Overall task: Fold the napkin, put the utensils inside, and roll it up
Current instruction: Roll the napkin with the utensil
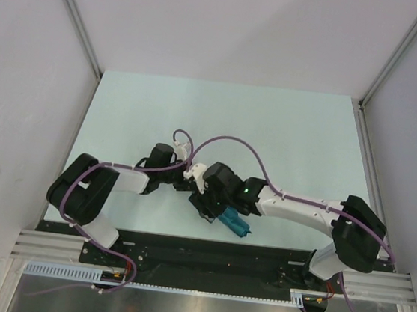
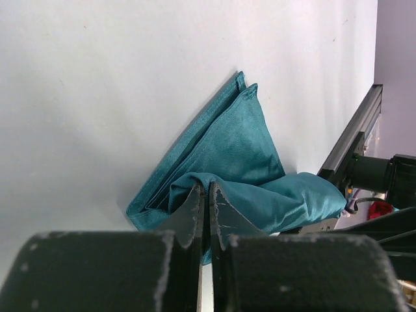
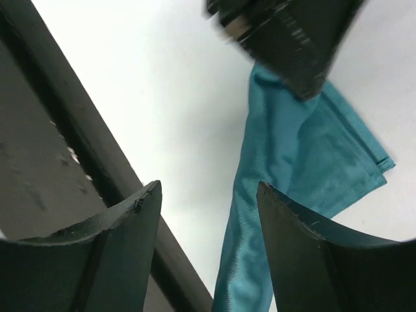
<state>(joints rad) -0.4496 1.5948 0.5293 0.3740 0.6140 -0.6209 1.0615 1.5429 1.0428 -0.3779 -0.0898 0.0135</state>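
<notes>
The teal napkin [image 2: 240, 149] lies folded and bunched on the white table near its front edge, and only a small teal part [image 1: 235, 224] shows from above, beneath the two wrists. My left gripper [image 2: 207, 190] is shut, with a raised fold of the napkin pinched between its tips. My right gripper [image 3: 208, 192] is open; a strip of the napkin [image 3: 286, 195] runs along the inner side of its right finger [image 3: 305, 253] without being gripped. From above, the left gripper [image 1: 194, 181] and the right gripper [image 1: 207, 207] sit close together. The utensils are out of view.
A black base rail [image 1: 205, 250] runs along the table's near edge, just in front of the napkin, and shows as a dark bar [image 3: 78, 149] in the right wrist view. White walls enclose the table [image 1: 220, 120] on three sides. The right gripper's body [image 3: 286, 39] hangs over the napkin.
</notes>
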